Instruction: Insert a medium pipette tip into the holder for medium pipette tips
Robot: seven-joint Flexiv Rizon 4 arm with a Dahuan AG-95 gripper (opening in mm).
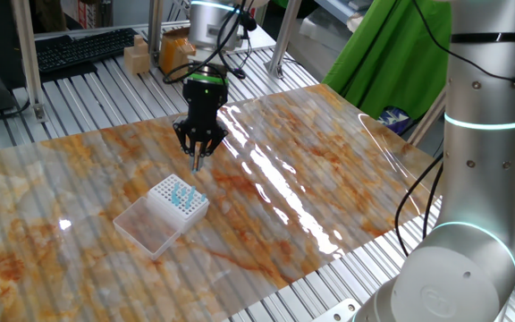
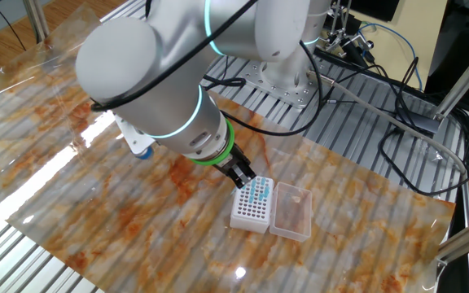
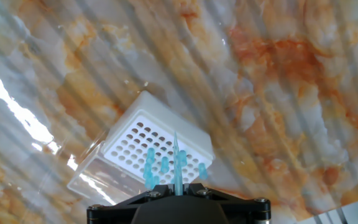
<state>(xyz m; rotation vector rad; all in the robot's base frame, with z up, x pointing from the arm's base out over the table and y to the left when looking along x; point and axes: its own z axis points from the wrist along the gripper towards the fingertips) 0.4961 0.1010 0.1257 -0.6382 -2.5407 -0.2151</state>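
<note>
The holder for medium pipette tips [image 1: 175, 199] is a small white box with a gridded top, a cluster of light-blue tips and a clear lid [image 1: 146, 224] open beside it. It also shows in the other fixed view [image 2: 252, 204] and the hand view [image 3: 160, 146]. My gripper [image 1: 198, 158] hangs above and behind the holder, shut on a medium pipette tip [image 3: 176, 162], a thin bluish tip pointing down from between the jaws. In the hand view the tip's point lies over the holder's grid, still above it.
The table is covered by a marbled orange sheet [image 1: 311, 170] under glossy plastic. A keyboard [image 1: 83, 46] and small boxes [image 1: 138, 55] lie at the far edge. A blue object [image 2: 142, 152] sits behind the arm. Cables [image 2: 397, 122] lie on the slatted table.
</note>
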